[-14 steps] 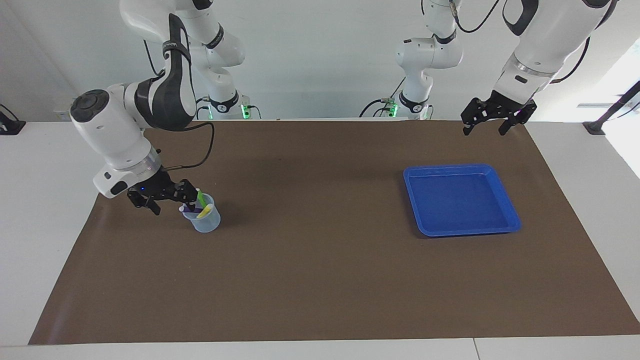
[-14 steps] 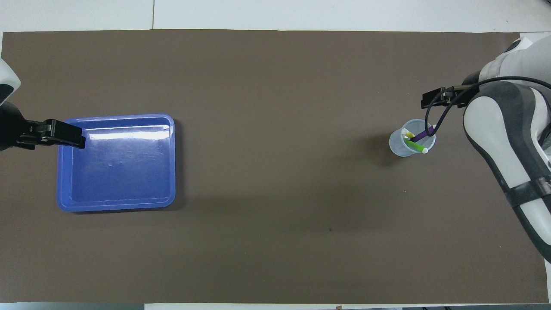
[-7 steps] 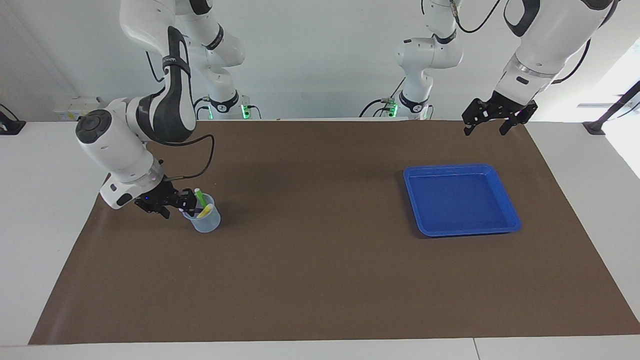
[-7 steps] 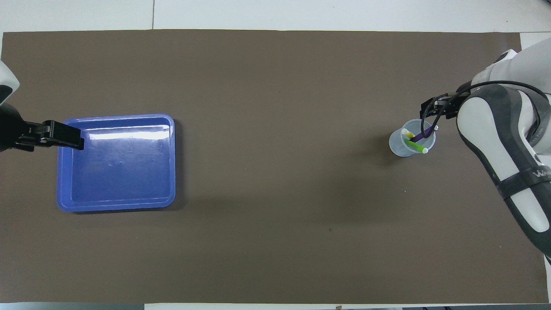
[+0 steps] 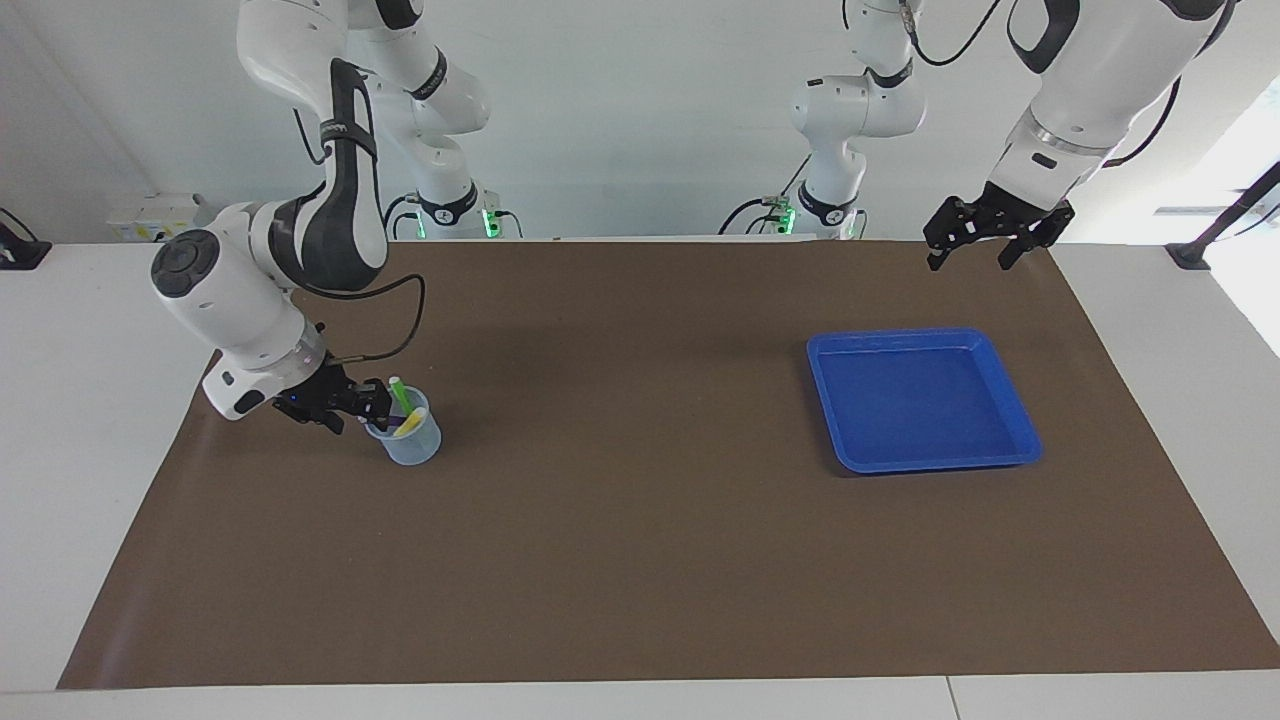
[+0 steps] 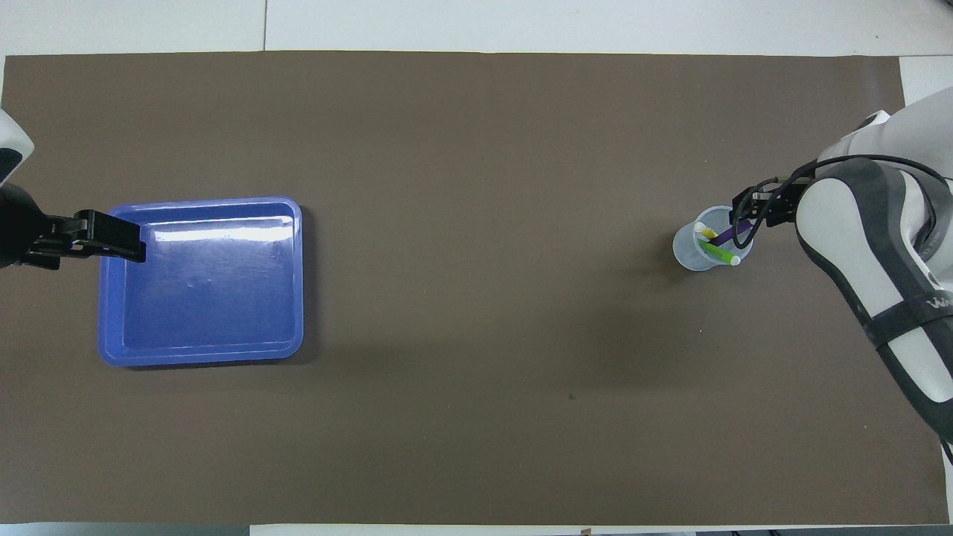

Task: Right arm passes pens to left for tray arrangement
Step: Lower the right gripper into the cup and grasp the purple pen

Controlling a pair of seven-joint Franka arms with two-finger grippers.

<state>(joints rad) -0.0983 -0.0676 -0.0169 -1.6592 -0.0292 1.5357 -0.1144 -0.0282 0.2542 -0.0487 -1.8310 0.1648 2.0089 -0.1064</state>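
Now the right tool (image 5: 372,402) sits at the clear cup's (image 5: 412,441) rim, jaws around the purple pen (image 6: 734,230); grip unclear. Pens lean in the cup, purple's top toward this tool. Left tool (image 5: 983,240) waits open, high by the blue tray (image 5: 1018,419), w/ nothing held.

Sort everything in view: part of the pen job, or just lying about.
Job: purple marker pen, yellow marker pen, green marker pen; small clear plastic cup; shallow blue plastic tray; right gripper; left gripper.
Lying about: brown table mat.
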